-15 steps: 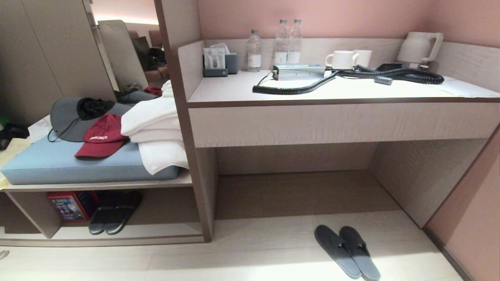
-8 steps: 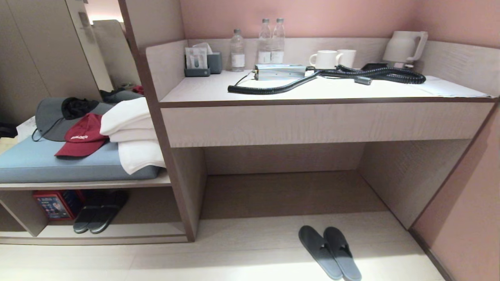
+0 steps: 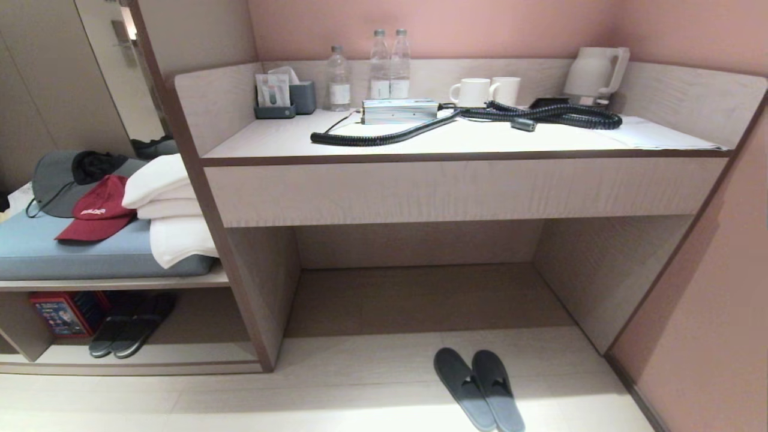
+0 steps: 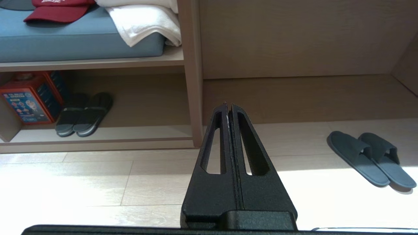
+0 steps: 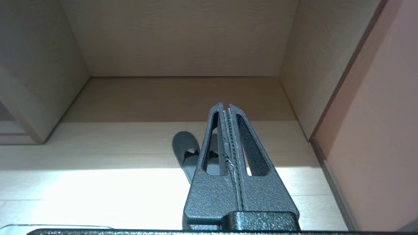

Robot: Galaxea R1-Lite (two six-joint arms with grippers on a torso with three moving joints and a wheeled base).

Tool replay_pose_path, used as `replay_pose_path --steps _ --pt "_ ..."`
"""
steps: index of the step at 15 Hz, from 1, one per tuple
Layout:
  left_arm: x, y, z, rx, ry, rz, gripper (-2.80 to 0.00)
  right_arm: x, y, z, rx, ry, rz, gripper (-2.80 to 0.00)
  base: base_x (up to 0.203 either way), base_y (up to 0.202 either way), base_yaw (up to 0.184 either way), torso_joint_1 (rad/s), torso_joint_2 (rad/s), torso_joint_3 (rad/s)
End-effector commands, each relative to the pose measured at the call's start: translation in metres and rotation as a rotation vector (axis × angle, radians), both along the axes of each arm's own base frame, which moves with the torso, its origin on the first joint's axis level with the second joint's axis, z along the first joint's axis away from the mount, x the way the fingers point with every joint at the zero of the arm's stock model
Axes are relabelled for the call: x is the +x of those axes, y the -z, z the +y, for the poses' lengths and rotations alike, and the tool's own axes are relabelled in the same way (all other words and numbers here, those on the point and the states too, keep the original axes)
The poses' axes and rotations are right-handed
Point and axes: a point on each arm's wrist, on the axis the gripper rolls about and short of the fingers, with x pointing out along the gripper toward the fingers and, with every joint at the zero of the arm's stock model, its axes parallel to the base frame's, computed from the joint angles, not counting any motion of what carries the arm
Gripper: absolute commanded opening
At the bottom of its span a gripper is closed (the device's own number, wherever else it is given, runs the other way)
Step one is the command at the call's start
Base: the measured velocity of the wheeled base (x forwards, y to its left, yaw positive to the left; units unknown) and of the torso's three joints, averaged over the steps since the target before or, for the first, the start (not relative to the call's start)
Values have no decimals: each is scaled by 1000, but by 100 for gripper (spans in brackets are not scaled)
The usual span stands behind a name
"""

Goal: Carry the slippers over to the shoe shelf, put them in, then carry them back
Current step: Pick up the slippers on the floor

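1. Pale floor (image 3: 372, 390) before a desk recess; the slippers (image 3: 479, 388) lie side by side there.
2. Wrist views alone show the left gripper (image 4: 229, 107) and right gripper (image 5: 225, 106), both closed, empty.
3. The shoe shelf (image 3: 150, 354) holds a darker pair (image 3: 129, 332).

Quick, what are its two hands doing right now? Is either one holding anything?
Left end effector: closed, holding nothing.
Right end effector: closed, holding nothing.
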Motion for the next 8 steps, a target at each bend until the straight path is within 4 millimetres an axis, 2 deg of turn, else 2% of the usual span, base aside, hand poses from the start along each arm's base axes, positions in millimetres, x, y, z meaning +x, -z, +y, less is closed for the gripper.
replay_pose_path --steps 1,6,8 --pt "0 0 0 1 0 1 -280 0 0 0 0 0 1 -280 0 0 0 0 0 0" --pt "0 0 0 1 0 1 -280 0 0 0 0 0 1 -280 0 0 0 0 0 -9" --pt "0 0 0 1 -1 1 -280 0 0 0 0 0 1 -280 0 0 0 3 1 -168"
